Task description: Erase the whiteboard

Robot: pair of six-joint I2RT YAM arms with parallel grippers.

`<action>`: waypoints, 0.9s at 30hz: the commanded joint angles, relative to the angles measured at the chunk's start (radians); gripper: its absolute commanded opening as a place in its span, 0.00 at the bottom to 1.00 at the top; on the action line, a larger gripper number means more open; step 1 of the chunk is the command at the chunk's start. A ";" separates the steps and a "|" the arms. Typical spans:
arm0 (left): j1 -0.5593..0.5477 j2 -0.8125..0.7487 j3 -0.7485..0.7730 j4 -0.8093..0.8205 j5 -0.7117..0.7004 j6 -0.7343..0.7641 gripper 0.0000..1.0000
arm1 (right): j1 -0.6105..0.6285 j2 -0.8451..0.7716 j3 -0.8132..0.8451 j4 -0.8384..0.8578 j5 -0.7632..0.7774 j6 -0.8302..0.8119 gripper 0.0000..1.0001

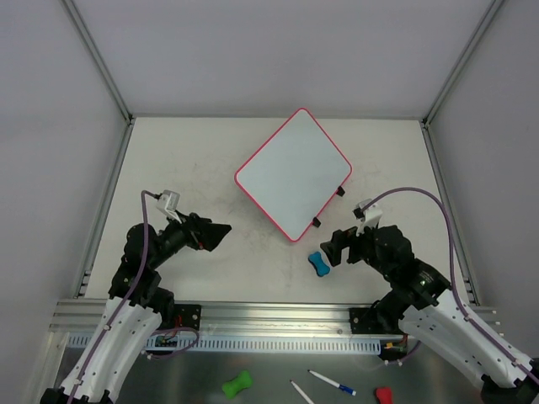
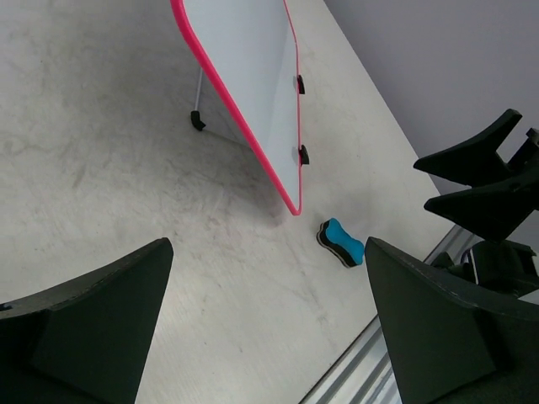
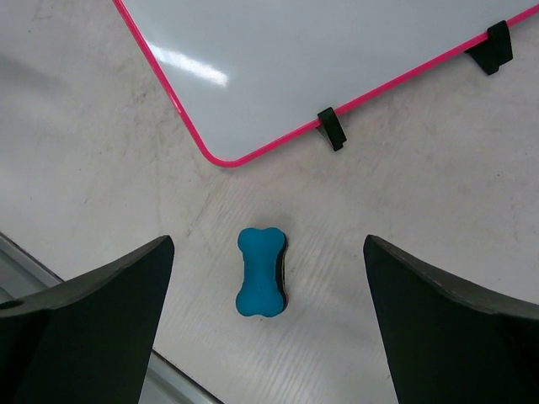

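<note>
Two black clips [image 1: 340, 190] sit on the lower-right edge of the whiteboard [image 1: 292, 172], a square board with rounded corners and a thin pink-red rim. It is turned like a diamond at the centre of the table [image 1: 194, 168], a little toward the far side. Its face is smooth and glossy, and the right wrist view shows a streak of light on it. In the left wrist view a thin leg [image 2: 199, 99] with a black foot shows under one edge, so that side seems lifted off the table.

Near the board's closest corner, not touching it, lies a blue eraser [image 1: 318, 264]. It is bone-shaped, with a soft-looking blue top and a dark layer beneath.

The left gripper [image 1: 221, 233] hangs over the table to the left of the board, well apart from it, with its matte black wedge-shaped jaws spread wide and nothing between them. The right gripper [image 1: 330, 248] is just beside the eraser, also spread wide and holding nothing. Its wrist view looks straight down on the eraser through the gap.

The tabletop is off-white and matte, smudged with grey scuffs. Aluminium posts [image 1: 101, 59] frame plain grey walls. A slotted metal rail [image 1: 278, 318] runs across the near edge. Nearer than the rail, on a steel-grey shelf, lie a green bone-shaped eraser [image 1: 237, 385], two markers [image 1: 332, 383] and a small red object [image 1: 383, 394].
</note>
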 commanded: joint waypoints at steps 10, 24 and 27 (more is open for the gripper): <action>-0.149 -0.074 -0.020 -0.049 -0.218 0.100 0.99 | -0.046 -0.045 0.039 -0.010 -0.177 0.064 0.99; -0.432 -0.120 -0.045 -0.065 -0.534 0.202 0.99 | -0.101 0.016 0.046 -0.001 -0.225 0.066 0.99; -0.481 -0.138 -0.065 -0.058 -0.595 0.229 0.99 | -0.103 0.008 0.038 0.000 -0.217 0.049 0.99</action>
